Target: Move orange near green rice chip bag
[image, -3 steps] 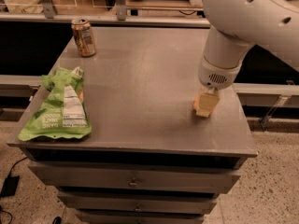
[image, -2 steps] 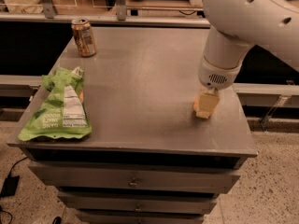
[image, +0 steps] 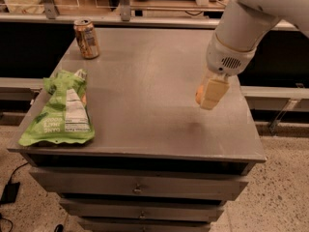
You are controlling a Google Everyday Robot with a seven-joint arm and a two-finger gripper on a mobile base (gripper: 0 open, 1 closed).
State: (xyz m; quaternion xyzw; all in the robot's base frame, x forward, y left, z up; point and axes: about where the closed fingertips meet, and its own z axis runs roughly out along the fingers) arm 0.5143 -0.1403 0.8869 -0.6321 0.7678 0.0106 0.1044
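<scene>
Above a grey desk's point(image: 145, 81) right side, the pincer point(image: 211, 94) grips the orange point(image: 198, 94), well apart from the green rice chip bag point(image: 60, 112).

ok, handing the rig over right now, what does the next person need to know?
Pincer: over the right side of the tabletop, shut on the orange, which looks just clear of the surface.
Green rice chip bag: lying flat at the front-left corner.
Soda can: upright at the back left, not part of the job.
Done: orange grasped.
Left: carry it left across the top, set it down beside the bag, release.
</scene>
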